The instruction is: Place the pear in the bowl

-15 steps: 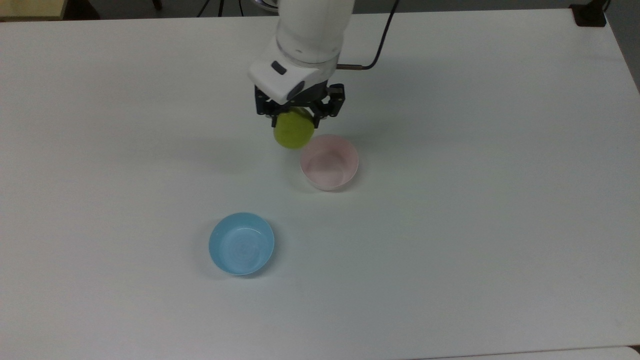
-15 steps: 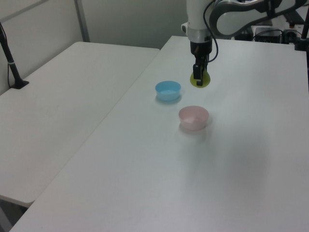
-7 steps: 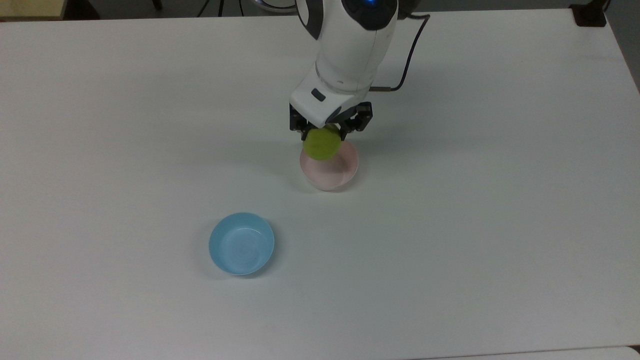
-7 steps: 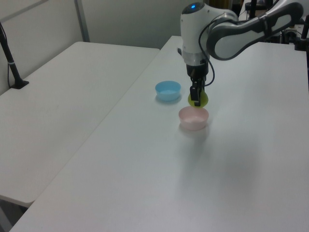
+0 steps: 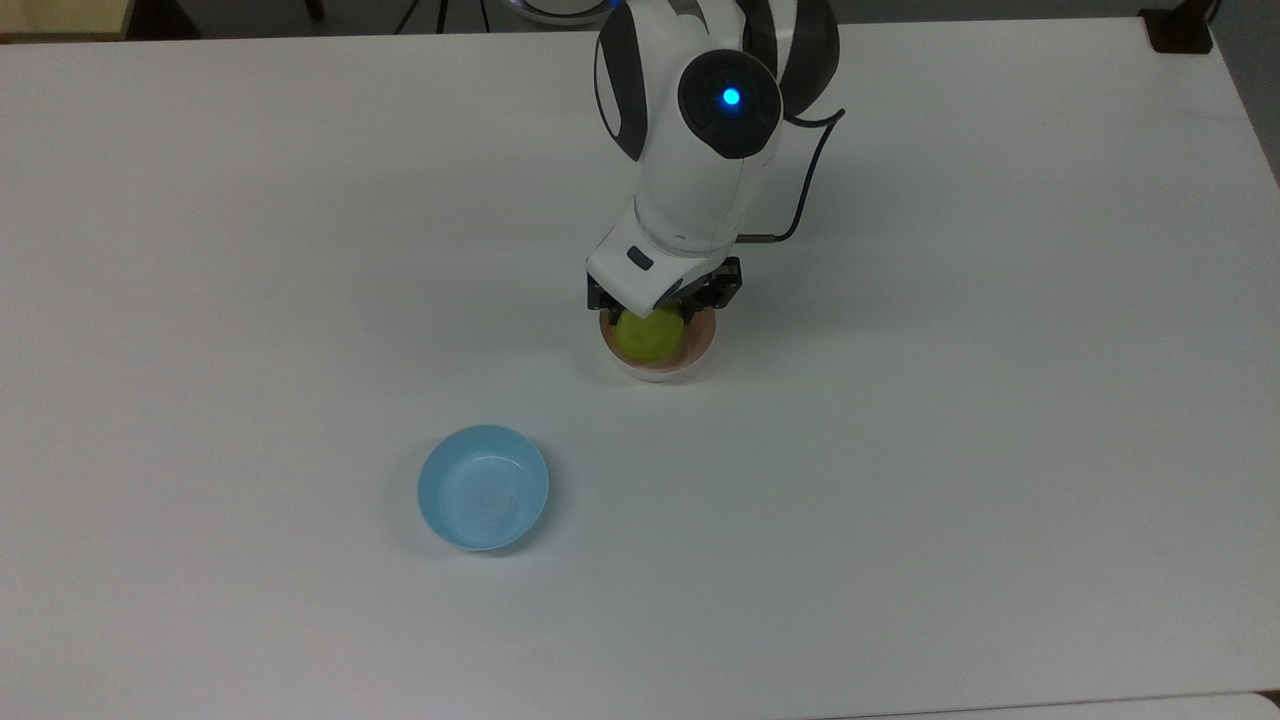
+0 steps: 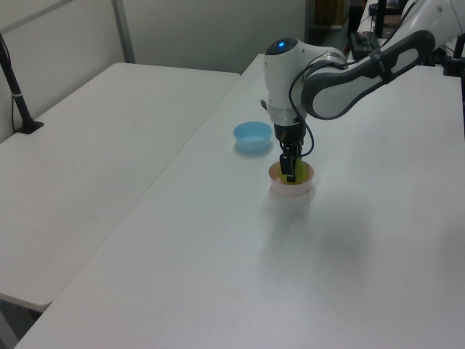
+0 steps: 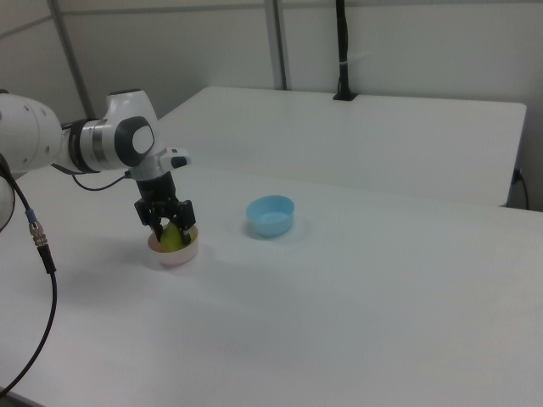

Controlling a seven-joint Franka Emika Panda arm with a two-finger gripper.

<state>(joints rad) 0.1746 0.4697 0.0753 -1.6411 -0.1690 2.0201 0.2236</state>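
The yellow-green pear (image 5: 648, 338) (image 7: 172, 241) sits low inside the pale pink bowl (image 5: 662, 374) (image 6: 292, 191) (image 7: 180, 255), near the table's middle in the top view. My gripper (image 5: 652, 318) (image 6: 289, 171) (image 7: 170, 231) reaches straight down into the bowl, its black fingers shut on the pear's sides. The white wrist hides the pear's top and the bowl's far rim in the top view. Whether the pear touches the bowl's floor cannot be told.
A light blue bowl (image 5: 483, 487) (image 6: 253, 136) (image 7: 271, 215) stands upright toward the top view's lower left of the pink one. A black cable (image 5: 806, 180) trails off the wrist. A second white table (image 6: 94, 145) adjoins this one.
The gripper has carried the pear from beside the pink bowl to over it, then lowered it down into the bowl. Both bowls stayed where they were.
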